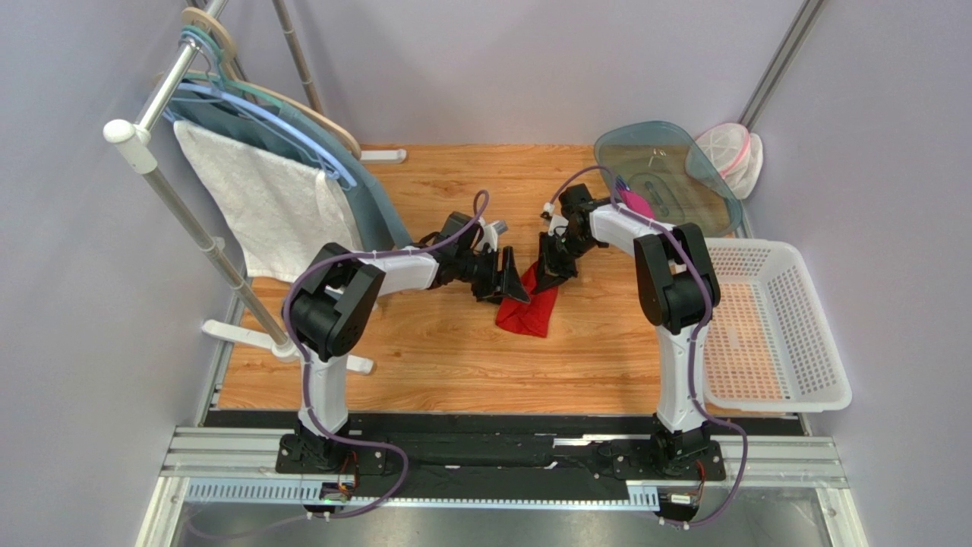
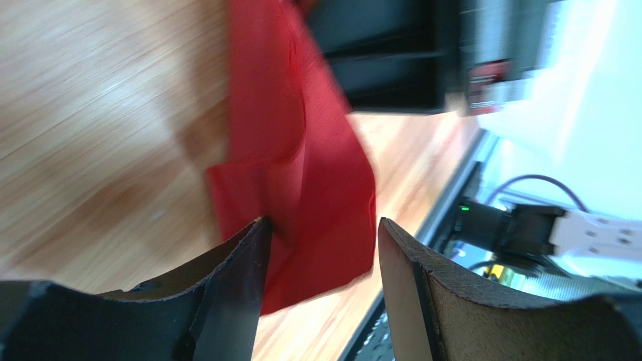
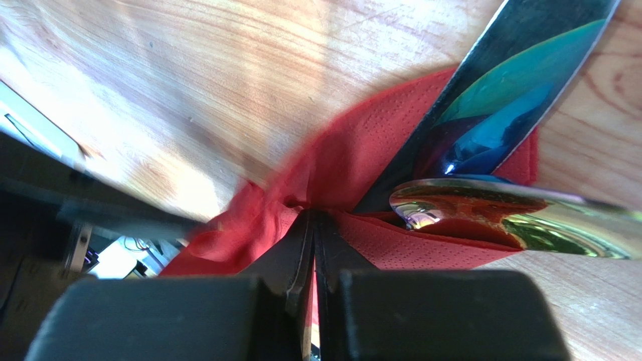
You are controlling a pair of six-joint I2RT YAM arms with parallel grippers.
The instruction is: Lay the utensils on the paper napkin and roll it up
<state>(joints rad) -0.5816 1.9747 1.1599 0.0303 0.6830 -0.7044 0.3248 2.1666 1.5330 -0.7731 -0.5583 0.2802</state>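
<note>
- On the table (image 1: 434, 353), napkin (image 1: 527, 310) lies bunched, utensils (image 3: 482, 113) on it; placing looks done.
- My right gripper (image 3: 315, 226) pinches a napkin fold; left gripper (image 2: 320, 233) jaws apart at its edge.
- I judge rolling barely begun.

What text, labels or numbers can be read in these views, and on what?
None readable.
Red-and-white sticker on the right arm, left wrist view: too blurred to read.
The paper napkin and utensils show no markings.
</note>
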